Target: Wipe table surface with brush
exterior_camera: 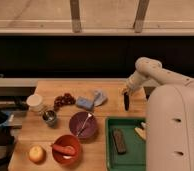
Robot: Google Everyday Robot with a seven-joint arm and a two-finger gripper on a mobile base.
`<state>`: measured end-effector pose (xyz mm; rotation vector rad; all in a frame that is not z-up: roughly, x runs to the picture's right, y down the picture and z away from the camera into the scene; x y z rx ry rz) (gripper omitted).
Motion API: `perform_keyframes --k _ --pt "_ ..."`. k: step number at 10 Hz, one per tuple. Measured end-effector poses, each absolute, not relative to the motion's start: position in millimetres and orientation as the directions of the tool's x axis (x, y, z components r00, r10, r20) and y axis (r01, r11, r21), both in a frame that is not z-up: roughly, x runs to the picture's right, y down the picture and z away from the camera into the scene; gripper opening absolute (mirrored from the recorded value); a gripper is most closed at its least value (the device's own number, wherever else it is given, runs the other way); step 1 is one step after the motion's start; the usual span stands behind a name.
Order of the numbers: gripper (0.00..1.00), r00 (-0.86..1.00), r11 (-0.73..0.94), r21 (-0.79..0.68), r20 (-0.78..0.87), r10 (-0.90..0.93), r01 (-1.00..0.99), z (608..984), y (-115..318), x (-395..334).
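The tan wooden table surface (110, 89) fills the middle of the camera view. My gripper (126, 93) is over its far right part, just beyond the green tray. It is shut on the slim black brush (126, 102), which hangs nearly upright with its lower end at or just above the wood. My white arm comes in from the right and hides the table's right edge.
A green tray (110, 150) at the front right holds a dark block (119, 140). To the left are a blue sponge (84, 103), a cloth (98, 97), grapes (64, 100), a white cup (36, 102), a metal cup (50, 118), a purple bowl (83, 125), a red bowl (66, 149) and an orange (36, 154).
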<state>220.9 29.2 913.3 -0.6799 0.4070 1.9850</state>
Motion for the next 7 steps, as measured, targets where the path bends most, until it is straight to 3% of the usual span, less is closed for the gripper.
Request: perform_keyframes --k 7 --pt "0.19 -0.295 -0.445 -0.092 -0.627 0.721 -0.891 946 -8 136"
